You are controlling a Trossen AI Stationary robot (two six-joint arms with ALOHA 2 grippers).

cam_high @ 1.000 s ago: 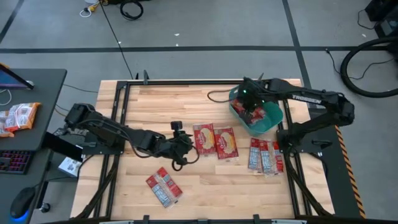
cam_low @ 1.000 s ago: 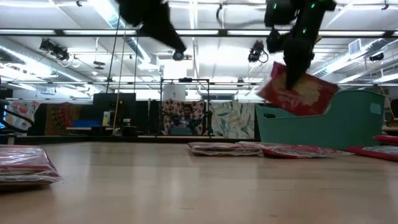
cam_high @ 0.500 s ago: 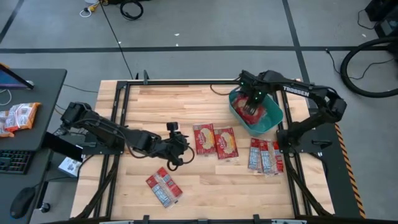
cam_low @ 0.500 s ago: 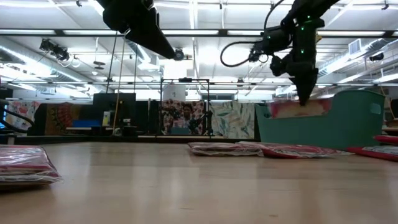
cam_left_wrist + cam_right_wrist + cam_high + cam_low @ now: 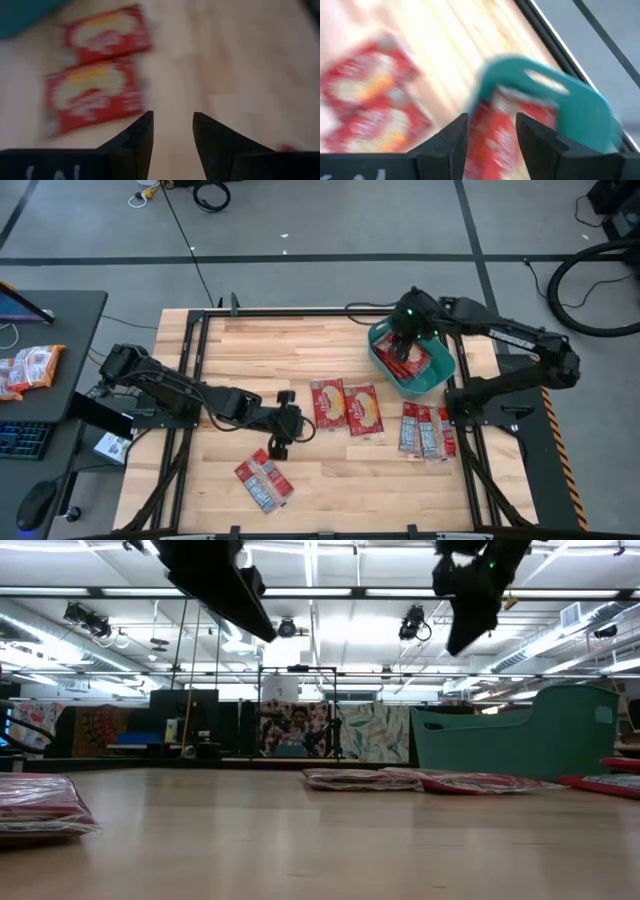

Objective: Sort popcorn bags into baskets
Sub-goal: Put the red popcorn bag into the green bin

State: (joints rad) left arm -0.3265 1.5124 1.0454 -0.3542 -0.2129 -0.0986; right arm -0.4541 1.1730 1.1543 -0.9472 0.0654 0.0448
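Observation:
The teal basket (image 5: 436, 372) stands at the table's far right with red popcorn bags (image 5: 406, 361) lying in it. My right gripper (image 5: 404, 336) hangs open above it, well over its rim in the low view (image 5: 462, 615), with nothing between its fingers (image 5: 492, 119). Two bags (image 5: 345, 406) lie flat side by side at mid-table, several more (image 5: 425, 430) lie near the right edge, and one (image 5: 263, 481) near the front. My left gripper (image 5: 280, 430) hovers open just left of the mid-table pair (image 5: 92, 92).
A dark metal frame (image 5: 200, 330) runs along the table's edges. On a side desk to the left lie paler orange-and-white packets (image 5: 28, 367) and a keyboard. Bare wood shows at the far left and along the near edge.
My right gripper has lowered the red bag it held into the basket, opened and let go, then risen clear; the bag now lies inside. My left gripper has drifted a little toward the table's near edge.

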